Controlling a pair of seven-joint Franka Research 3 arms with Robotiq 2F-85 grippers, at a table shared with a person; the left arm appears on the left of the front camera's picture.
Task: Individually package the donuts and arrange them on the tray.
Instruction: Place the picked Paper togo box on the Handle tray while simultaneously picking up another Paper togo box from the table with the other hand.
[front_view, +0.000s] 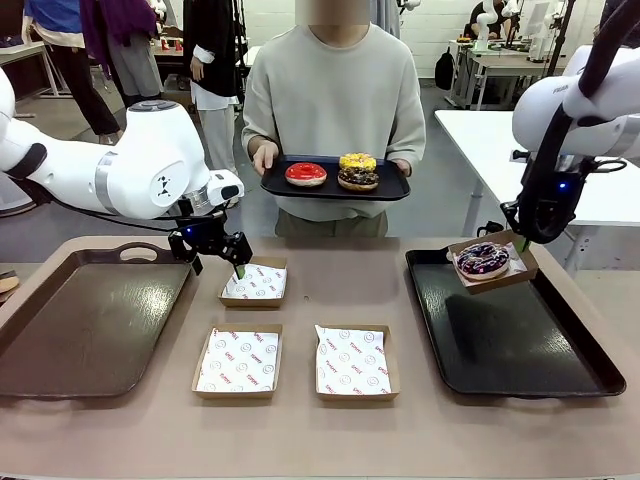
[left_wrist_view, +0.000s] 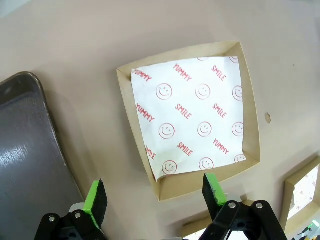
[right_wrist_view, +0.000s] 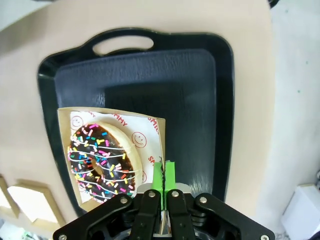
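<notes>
Cardboard box (front_view: 500, 284) with the purple sprinkled donut (front_view: 482, 260) hangs pinched at its rim in the right claw (front_view: 521, 243), just over the right tray's (front_view: 520, 345) far-left corner. Left claw (front_view: 220, 266), wide and empty, hovers over the far unfilled box (front_view: 254, 283).

The table (front_view: 300, 440) is smooth and matt. Each box (left_wrist_view: 180, 184) is matt brown cardboard lined with thin, lightly creased white printed paper (left_wrist_view: 195, 115). The right tray (right_wrist_view: 200, 90) is dark plastic with a soft sheen, and the left tray (front_view: 90, 320) looks duller. The sprinkled donut (right_wrist_view: 102, 160) has shiny dark icing, the red donut (front_view: 305, 174) a wet gloss. The arm shell (front_view: 150, 160) is glossy white plastic, and the sweater (front_view: 335, 80) is soft matt knit.
</notes>
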